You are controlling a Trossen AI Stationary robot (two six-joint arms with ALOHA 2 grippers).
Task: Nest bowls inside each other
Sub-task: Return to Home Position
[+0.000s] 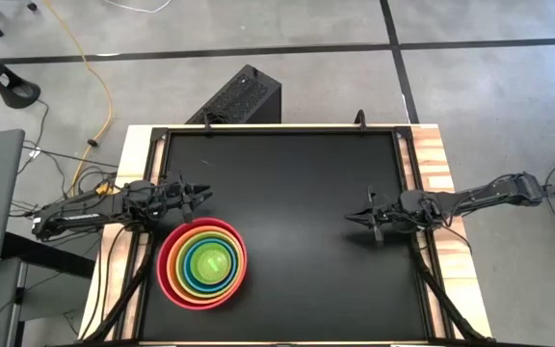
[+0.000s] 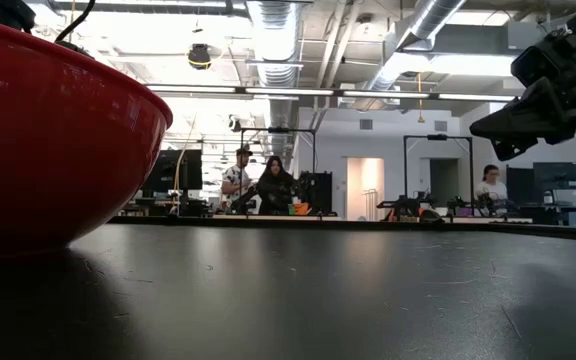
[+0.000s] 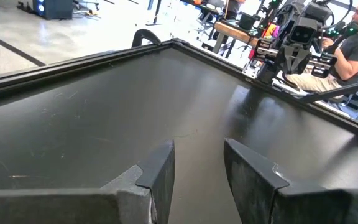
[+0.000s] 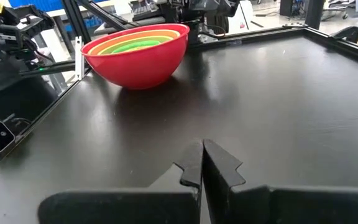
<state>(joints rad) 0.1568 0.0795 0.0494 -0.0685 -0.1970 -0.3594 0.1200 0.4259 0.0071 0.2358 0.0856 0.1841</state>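
The bowls [image 1: 203,263] sit nested in one stack on the black table near its left front: red outermost, then orange, yellow, blue, green and bright green at the centre. The red bowl [image 4: 138,53] rests on its base; in the low view its red wall [image 2: 48,140] fills the left. My left gripper [image 1: 203,194] stands just behind the stack at the table's left edge, open and holding nothing [image 3: 197,174]. My right gripper [image 1: 352,218] hovers at the table's right side, shut and holding nothing [image 4: 202,163].
The table top [image 1: 297,173] has a raised black rim and wooden side strips [image 1: 432,164]. A black box [image 1: 239,96] stands on the floor beyond the far edge. People sit at benches in the room behind.
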